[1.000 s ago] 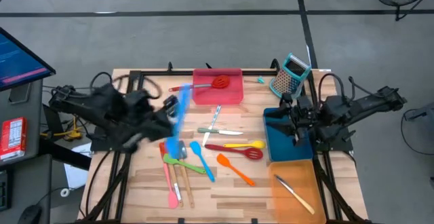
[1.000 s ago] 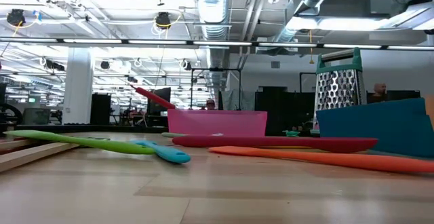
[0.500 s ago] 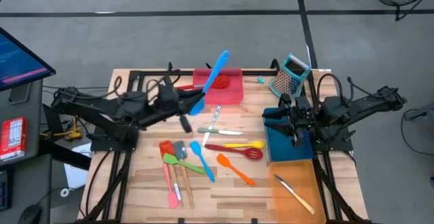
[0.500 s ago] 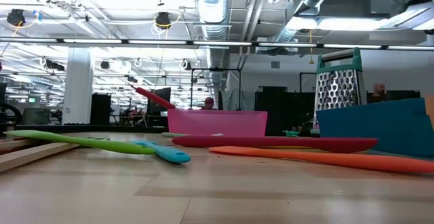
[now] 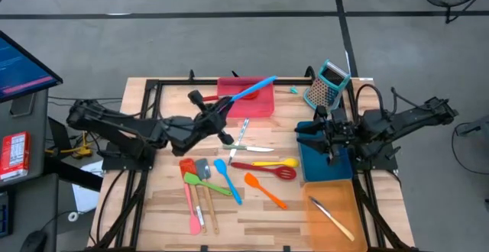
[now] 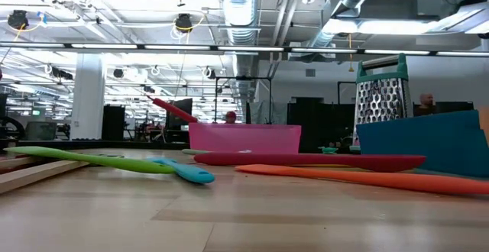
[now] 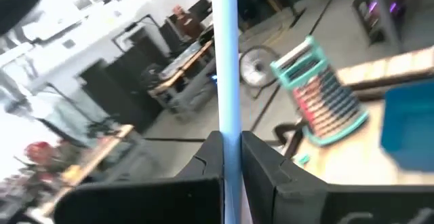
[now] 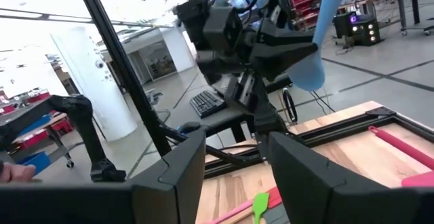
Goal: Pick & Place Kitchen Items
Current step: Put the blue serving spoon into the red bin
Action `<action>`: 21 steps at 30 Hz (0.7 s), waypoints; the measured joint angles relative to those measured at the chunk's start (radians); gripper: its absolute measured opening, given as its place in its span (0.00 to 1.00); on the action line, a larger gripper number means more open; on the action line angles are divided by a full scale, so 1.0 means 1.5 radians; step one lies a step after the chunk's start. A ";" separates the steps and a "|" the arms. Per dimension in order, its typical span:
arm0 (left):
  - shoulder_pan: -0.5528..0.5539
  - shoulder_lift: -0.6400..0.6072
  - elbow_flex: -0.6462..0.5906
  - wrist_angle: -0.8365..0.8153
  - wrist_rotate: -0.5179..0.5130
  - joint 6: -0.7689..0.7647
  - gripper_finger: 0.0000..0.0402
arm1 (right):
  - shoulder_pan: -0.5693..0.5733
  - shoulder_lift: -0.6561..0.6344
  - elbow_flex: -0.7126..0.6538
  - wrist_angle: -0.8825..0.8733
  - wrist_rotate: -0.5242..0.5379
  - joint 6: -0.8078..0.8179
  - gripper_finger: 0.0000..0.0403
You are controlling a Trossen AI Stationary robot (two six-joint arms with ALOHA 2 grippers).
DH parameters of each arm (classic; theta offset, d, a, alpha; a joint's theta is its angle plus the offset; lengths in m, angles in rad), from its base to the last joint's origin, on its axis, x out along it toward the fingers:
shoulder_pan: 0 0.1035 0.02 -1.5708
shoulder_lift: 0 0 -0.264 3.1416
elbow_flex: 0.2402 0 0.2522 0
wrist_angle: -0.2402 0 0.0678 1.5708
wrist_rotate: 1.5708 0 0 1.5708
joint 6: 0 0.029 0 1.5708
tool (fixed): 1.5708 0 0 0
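Note:
My left gripper [image 5: 222, 115] is out over the table's middle, just left of the red tray [image 5: 263, 108], shut on a long blue utensil [image 5: 252, 90]. The utensil slants up and away over that tray. Several other kitchen items lie flat on the wood: a red slotted turner [image 5: 263, 169], a yellow one [image 5: 276, 163], an orange one [image 5: 266, 189], a light blue one [image 5: 228, 179], a green one [image 5: 205, 183] and silver cutlery [image 5: 241, 134]. My right gripper [image 8: 234, 176] stands open over the blue tray [image 5: 325, 164], holding nothing. My left gripper pinches the blue utensil's straight handle [image 7: 224, 125] between its two fingers. The fingers come in roughly level from the table's left. The utensil is lifted clear of the table, and its free length reaches out past the fingertips toward the far right, above the red tray.
The red tray holds a red utensil [image 5: 246, 93]. An orange tray [image 5: 315, 220] at the near right holds another utensil. A teal-topped grater [image 5: 327, 84] stands at the far right. Black frame rails run along the table's edges.
My left gripper has gone down and toward the red tray, rolling its wrist as it went. The blue utensil stays in its hold. It has swung from lying along the near-far line to slanting out over the red tray toward the far right.

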 joint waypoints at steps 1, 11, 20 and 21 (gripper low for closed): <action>0.000 0.001 0.000 -0.001 -0.007 0.009 0.02 | 0.000 0.001 0.000 0.000 0.008 0.000 0.40; 0.136 -0.008 0.000 -0.007 0.071 0.002 0.02 | -0.018 0.001 0.000 0.002 0.044 0.026 0.40; 0.333 -0.009 0.000 0.002 0.369 -0.277 0.02 | -0.027 0.001 0.000 -0.019 0.044 0.034 0.40; 0.354 -0.008 0.000 0.015 0.379 -0.312 0.02 | -0.027 0.001 0.000 -0.024 0.044 0.031 0.40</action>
